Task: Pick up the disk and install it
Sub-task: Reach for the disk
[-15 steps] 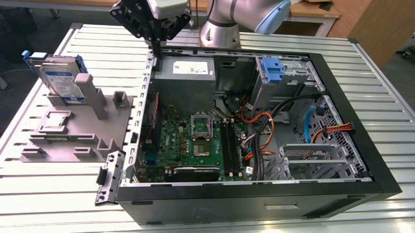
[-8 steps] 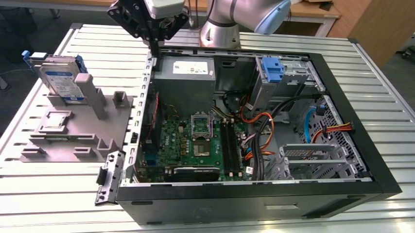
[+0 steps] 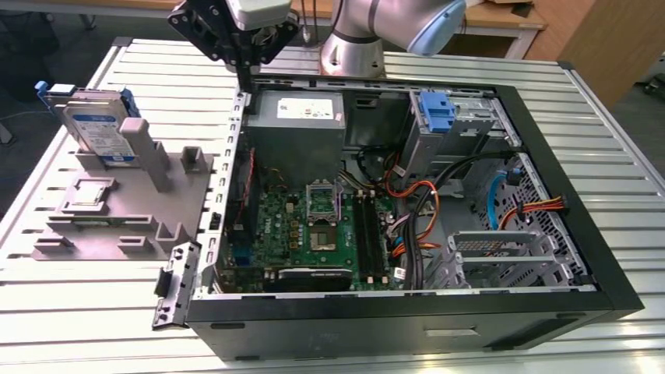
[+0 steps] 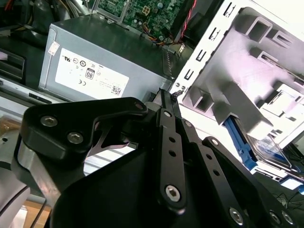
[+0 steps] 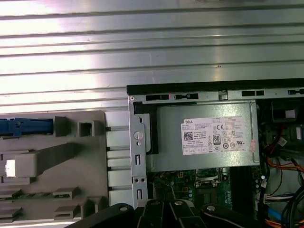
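Observation:
The disk [image 3: 96, 128] is a silver-grey drive with a white-and-blue label in a blue carrier frame. It stands on edge, leaning against an upright of the grey fixture [image 3: 114, 222] at the exterior view's left. Its blue edge and silver face show in the second wrist view [image 4: 268, 149], and the blue edge shows in the first wrist view [image 5: 26, 127]. My gripper [image 3: 246, 84] hangs over the back left corner of the open computer case [image 3: 597, 280], to the right of the disk and well apart from it. Its black fingers [image 4: 165, 102] are shut together with nothing between them.
Inside the case, the grey power-supply box [image 3: 299, 117] with a white sticker lies just below the gripper. A lone blue bracket [image 3: 437, 113] sits in the drive bay at the back right, and the green motherboard [image 3: 311, 226] lies in the middle. The slatted metal table [image 3: 83, 312] surrounds everything.

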You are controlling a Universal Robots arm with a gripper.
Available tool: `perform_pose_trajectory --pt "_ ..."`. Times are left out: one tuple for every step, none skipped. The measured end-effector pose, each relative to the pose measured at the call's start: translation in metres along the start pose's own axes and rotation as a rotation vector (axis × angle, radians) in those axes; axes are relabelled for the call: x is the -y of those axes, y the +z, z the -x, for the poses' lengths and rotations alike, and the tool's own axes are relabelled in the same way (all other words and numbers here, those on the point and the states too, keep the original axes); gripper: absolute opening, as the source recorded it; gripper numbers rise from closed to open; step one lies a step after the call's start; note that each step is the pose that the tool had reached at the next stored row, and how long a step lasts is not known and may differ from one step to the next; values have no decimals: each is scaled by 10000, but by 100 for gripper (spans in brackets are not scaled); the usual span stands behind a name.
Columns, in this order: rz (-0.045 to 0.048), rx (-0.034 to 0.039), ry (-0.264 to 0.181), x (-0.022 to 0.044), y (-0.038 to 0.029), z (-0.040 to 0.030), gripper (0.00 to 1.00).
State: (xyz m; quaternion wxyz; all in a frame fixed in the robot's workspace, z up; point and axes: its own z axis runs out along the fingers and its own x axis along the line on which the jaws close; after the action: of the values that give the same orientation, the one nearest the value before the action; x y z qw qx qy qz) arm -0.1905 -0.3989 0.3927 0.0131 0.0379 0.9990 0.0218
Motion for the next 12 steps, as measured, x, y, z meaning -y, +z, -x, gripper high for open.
perform_pose_trajectory --pt "0 -1 -1 0 0 -3 10" --pt "0 0 0 0 0 -5 10" --pt "0 0 0 1 0 -8 10" --pt "0 0 0 1 0 -11 10" --pt "0 0 0 1 0 -15 10" --pt "1 1 0 1 1 -19 10" --pt "1 1 0 2 0 -23 10" --pt "0 0 0 2 0 -26 10" --pt "0 0 -1 2 0 -28 10" --pt "0 0 -1 2 0 -30 10" --pt "0 0 0 3 0 -33 10" --pt "0 0 0 3 0 -35 10"
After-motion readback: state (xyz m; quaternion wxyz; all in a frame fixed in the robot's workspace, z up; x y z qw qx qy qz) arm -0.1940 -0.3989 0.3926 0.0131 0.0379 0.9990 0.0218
